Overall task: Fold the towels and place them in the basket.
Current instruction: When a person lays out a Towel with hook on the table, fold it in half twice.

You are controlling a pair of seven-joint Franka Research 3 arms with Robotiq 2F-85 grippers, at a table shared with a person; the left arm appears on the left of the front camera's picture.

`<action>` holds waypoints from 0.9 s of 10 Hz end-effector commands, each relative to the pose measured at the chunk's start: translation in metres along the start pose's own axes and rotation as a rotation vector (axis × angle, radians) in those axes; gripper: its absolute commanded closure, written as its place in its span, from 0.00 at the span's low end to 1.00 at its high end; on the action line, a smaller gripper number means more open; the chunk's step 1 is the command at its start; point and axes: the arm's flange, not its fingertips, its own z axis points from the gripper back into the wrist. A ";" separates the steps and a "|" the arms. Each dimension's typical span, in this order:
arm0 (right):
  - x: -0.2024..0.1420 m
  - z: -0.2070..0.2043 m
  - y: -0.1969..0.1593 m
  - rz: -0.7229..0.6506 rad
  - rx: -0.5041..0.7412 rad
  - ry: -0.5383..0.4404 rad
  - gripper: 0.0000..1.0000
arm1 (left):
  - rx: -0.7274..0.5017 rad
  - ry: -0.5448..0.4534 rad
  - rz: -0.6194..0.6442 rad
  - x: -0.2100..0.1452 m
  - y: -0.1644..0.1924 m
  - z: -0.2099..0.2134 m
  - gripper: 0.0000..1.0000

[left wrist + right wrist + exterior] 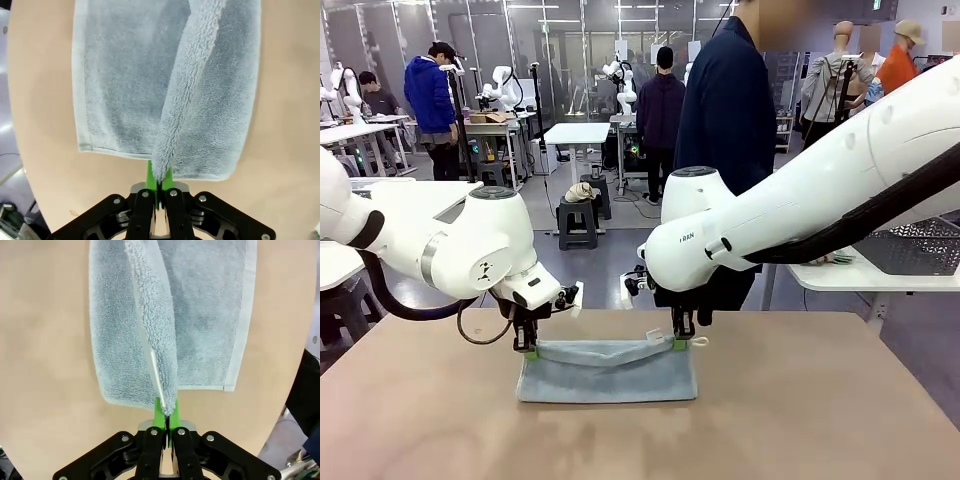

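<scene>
The wooden surface (820, 420) carries the pale blue towel (608, 372) at its middle, closer to the far edge than to the near one. The towel's long axis runs side to side, parallel to the near edge, with one short end toward the left edge and the other toward the right edge. A dark lattice basket (920, 250), probably the one meant for the towels, stands on a white side table beyond the surface's right edge, well apart from the cloth and nearer the right arm. Each arm comes down at one end of the towel's lifted long edge. The left gripper (525, 345) is clamped on the left corner and the right gripper (682, 340) on the right corner, so that edge is raised and sags a little between them. The bottom layer lies flat, reaching out to the far side, and on the near side the towel bends up to the grippers. Judging by this, the fold turns on carrying the held edge toward the far edge, both arms level, halving the cloth across its short side. From the wrists, the green pads (166, 176) of the left gripper (159, 182) are pressed together on a ridge of terry. The right gripper (166, 420) grips likewise, a white strip (156, 372) running along its fold. A small white loop (699, 341) pokes out just beside the right gripper.
</scene>
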 end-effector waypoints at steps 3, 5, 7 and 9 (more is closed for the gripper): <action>0.002 -0.016 -0.020 0.024 -0.024 0.014 0.96 | 0.019 0.016 0.027 0.007 0.010 -0.016 0.96; 0.001 -0.023 -0.025 0.014 -0.030 0.020 0.96 | 0.045 0.004 0.036 0.008 0.015 -0.022 0.96; 0.002 -0.028 -0.030 0.010 -0.030 0.016 0.96 | 0.066 0.013 0.056 0.007 0.020 -0.025 0.96; 0.002 -0.034 -0.035 -0.003 -0.030 0.015 0.96 | 0.077 0.030 0.077 0.004 0.027 -0.028 0.96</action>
